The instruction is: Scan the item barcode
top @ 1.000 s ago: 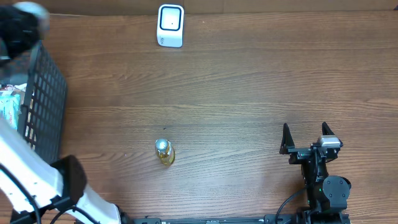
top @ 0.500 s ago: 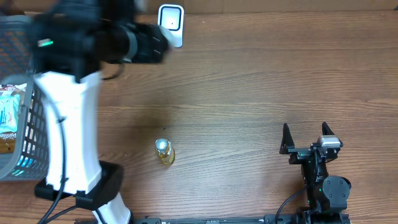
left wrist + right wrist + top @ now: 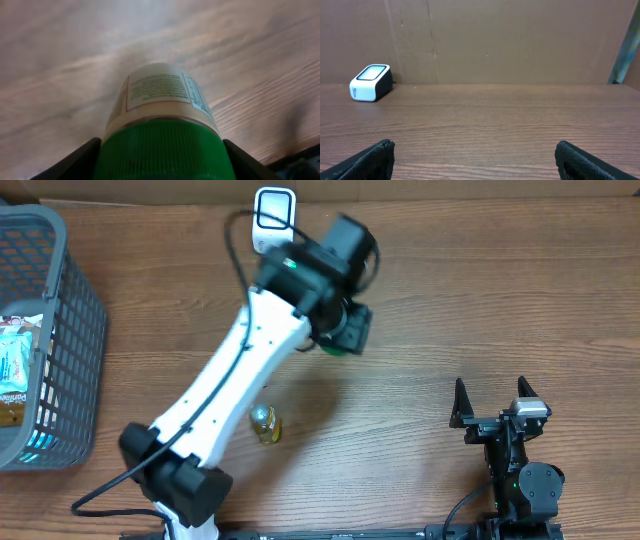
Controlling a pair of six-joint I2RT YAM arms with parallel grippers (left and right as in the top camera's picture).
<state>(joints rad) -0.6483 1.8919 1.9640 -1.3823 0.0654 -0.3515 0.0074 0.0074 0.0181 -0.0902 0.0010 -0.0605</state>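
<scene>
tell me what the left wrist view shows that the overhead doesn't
Only the left wrist view: the printed label on the green-capped bottle, clamped in the left gripper. Only the overhead: the grey basket, the white scanner, the small gold bottle and the open right gripper. Both: the wooden table and, as just a sliver from above, that bottle's green cap.

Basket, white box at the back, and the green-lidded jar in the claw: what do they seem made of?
The basket looks like grey moulded plastic, an open lattice. The white box looks like smooth, slightly glossy plastic with rounded corners. The jar seems pale plastic, perhaps glass, under a printed label; its green lid is ribbed, likely plastic.
</scene>
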